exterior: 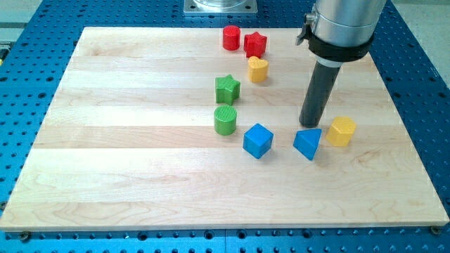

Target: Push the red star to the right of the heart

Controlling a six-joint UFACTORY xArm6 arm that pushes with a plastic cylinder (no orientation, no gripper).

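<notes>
Red star [255, 44]: near the board's top edge, right of centre; its left side touches or almost touches the red cylinder [231, 37].
Heart [258, 69]: yellow, just below the red star, the two very close; whether they touch is hard to tell.
My tip [310, 125]: lower end of the dark rod, well to the right of and below the star and heart, just behind the blue triangle [308, 143]; contact with it cannot be made out.
Claw: there is none, only the bare rod, which holds nothing.
Right of the heart: bare wood between the heart and the rod.
Green star [227, 88]: left of and below the heart.
Green cylinder [225, 120]: directly under the green star, a small gap between them.
Blue cube [257, 140]: right of and below the green cylinder, left of the blue triangle.
Yellow hexagon [342, 131]: just right of the blue triangle, close beside it.
Board [126, 176]: pale wood on a blue perforated table [415, 70].
Cut off: the arm's grey housing [342, 24] runs out of the view's top; a metal base [221, 6] at the top edge shows only partly.
Hard to make out: the rod's very end against the triangle's top edge.
</notes>
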